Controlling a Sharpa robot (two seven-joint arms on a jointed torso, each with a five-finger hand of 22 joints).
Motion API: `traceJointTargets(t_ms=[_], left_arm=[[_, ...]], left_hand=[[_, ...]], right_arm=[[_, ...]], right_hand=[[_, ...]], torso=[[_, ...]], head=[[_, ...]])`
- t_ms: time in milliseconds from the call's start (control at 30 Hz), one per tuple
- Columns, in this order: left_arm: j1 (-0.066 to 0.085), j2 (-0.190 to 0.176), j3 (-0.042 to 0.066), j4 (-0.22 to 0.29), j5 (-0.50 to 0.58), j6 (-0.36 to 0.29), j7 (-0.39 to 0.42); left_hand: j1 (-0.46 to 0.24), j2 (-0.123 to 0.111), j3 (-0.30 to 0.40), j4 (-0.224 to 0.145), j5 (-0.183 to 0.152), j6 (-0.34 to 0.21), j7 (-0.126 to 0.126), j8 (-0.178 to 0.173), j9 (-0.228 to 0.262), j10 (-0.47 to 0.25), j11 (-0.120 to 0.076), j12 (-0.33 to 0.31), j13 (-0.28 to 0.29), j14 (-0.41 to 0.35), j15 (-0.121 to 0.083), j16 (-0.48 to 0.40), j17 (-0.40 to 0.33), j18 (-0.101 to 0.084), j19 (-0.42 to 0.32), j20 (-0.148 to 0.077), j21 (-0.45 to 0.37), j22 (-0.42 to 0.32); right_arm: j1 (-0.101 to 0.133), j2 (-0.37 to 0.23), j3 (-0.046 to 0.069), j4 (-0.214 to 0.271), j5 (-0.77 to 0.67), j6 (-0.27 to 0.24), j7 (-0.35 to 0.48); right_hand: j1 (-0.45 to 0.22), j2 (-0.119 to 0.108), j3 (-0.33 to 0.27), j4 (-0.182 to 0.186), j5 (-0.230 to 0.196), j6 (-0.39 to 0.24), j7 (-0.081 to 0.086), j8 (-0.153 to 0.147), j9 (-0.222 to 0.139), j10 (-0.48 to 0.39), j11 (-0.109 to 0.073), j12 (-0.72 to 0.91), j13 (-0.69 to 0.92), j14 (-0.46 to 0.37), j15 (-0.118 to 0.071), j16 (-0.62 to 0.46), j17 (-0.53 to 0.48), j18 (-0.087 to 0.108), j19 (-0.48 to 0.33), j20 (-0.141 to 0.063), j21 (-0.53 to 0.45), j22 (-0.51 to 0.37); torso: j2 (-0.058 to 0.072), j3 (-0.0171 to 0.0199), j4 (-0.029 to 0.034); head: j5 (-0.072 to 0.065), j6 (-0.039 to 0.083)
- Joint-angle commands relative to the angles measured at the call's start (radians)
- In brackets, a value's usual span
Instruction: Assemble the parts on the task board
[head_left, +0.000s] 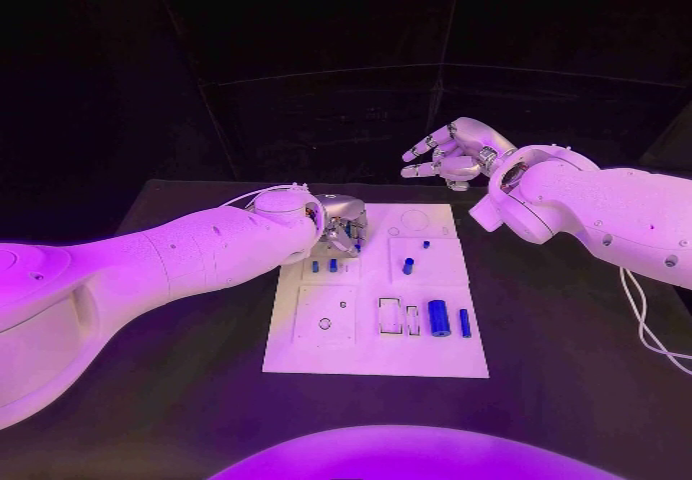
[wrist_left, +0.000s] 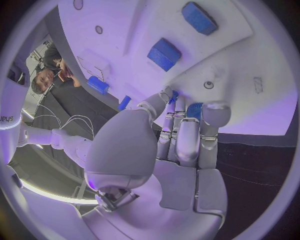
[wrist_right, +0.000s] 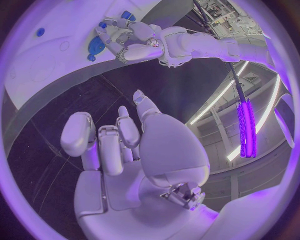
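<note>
A: How far along does it look?

B: Early to midway, I'd judge. On the task board (head_left: 372, 355) two blue parts (head_left: 438, 317) lie loose along the near row, with a few small ones standing nearer the middle.

A: And the left hand (head_left: 338, 222)?

B: Low over the board's far left corner, fingers curled round a small blue piece (wrist_left: 194, 109); it seems to pinch it.

A: The right hand (head_left: 453, 152)?

B: Raised beyond the board above the table (head_left: 577, 380), fingers apart, holding nothing
</note>
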Motion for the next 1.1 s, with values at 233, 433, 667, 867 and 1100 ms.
traceJointTargets(t_ms=[233, 433, 667, 867, 1100], left_arm=[[-0.006, 0.001, -0.003, -0.005, -0.007, 0.011, -0.005], [-0.007, -0.018, -0.002, 0.019, -0.005, -0.063, 0.027], [-0.007, -0.055, 0.024, 0.072, 0.012, -0.109, 0.043], [-0.007, -0.09, 0.057, 0.112, 0.021, -0.124, 0.041], [-0.005, -0.137, 0.083, 0.154, 0.031, -0.115, 0.028]], left_hand=[[0.018, 0.032, 0.034, -0.011, -0.002, 0.043, -0.006, 0.0, 0.0, 0.048, -0.011, 0.003, -0.002, 0.025, -0.015, 0.012, 0.001, -0.012, 0.012, -0.008, 0.026, 0.025], [0.019, 0.03, 0.044, -0.018, -0.002, 0.041, -0.003, -0.009, -0.003, 0.05, -0.009, -0.004, -0.006, 0.025, -0.015, 0.013, -0.003, -0.014, 0.014, -0.009, 0.033, 0.034], [0.014, 0.026, 0.05, -0.02, -0.002, 0.041, 0.0, -0.015, -0.006, 0.049, -0.006, -0.013, -0.01, 0.024, -0.013, 0.012, -0.007, -0.016, 0.016, -0.009, 0.042, 0.043], [0.01, 0.023, 0.052, -0.02, -0.002, 0.043, 0.0, -0.018, -0.007, 0.052, -0.006, -0.016, -0.012, 0.021, -0.013, 0.003, -0.025, -0.018, 0.019, -0.009, 0.048, 0.05], [0.007, 0.019, 0.053, -0.023, -0.002, 0.045, 0.0, -0.021, -0.008, 0.055, -0.006, -0.019, -0.014, 0.021, -0.012, 0.001, -0.03, -0.018, 0.019, -0.008, 0.05, 0.052]], right_arm=[[0.002, 0.001, 0.001, 0.001, -0.001, 0.003, 0.01], [0.002, 0.002, 0.001, 0.0, -0.001, 0.003, 0.011], [0.002, 0.002, 0.001, -0.001, -0.001, 0.003, 0.012], [0.002, 0.001, 0.001, -0.003, -0.001, 0.003, 0.013], [0.001, 0.001, 0.001, -0.006, -0.001, 0.004, 0.013]], right_hand=[[-0.001, 0.011, -0.006, -0.002, 0.005, 0.002, 0.001, 0.003, -0.002, -0.005, -0.002, -0.001, 0.001, 0.057, -0.005, -0.005, 0.04, 0.014, -0.006, 0.002, -0.003, 0.001], [-0.001, 0.011, -0.006, -0.002, 0.005, 0.002, 0.001, 0.003, -0.002, -0.005, -0.002, -0.001, 0.001, 0.057, -0.005, -0.005, 0.04, 0.014, -0.006, 0.002, -0.003, 0.001], [-0.001, 0.011, -0.006, -0.002, 0.005, 0.002, 0.001, 0.003, -0.002, -0.005, -0.002, -0.001, 0.001, 0.057, -0.005, -0.005, 0.04, 0.014, -0.006, 0.002, -0.003, 0.001], [-0.001, 0.011, -0.006, -0.002, 0.005, 0.002, 0.001, 0.003, -0.002, -0.005, -0.002, -0.001, 0.001, 0.057, -0.005, -0.005, 0.04, 0.014, -0.006, 0.002, -0.003, 0.001], [-0.002, 0.013, -0.006, 0.0, 0.006, 0.002, 0.001, 0.003, -0.002, -0.005, -0.002, -0.001, 0.0, 0.057, -0.005, -0.005, 0.04, 0.014, -0.006, 0.002, -0.004, -0.001]], torso=[[0.0, -0.0003, 0.0015], [0.0, -0.0007, 0.002], [0.0, 0.0003, 0.0004], [-0.001, -0.0005, 0.0028], [-0.002, 0.0001, 0.004]], head=[[-0.001, 0.0], [-0.003, 0.001], [-0.01, 0.005], [-0.018, 0.008], [-0.01, 0.009]])
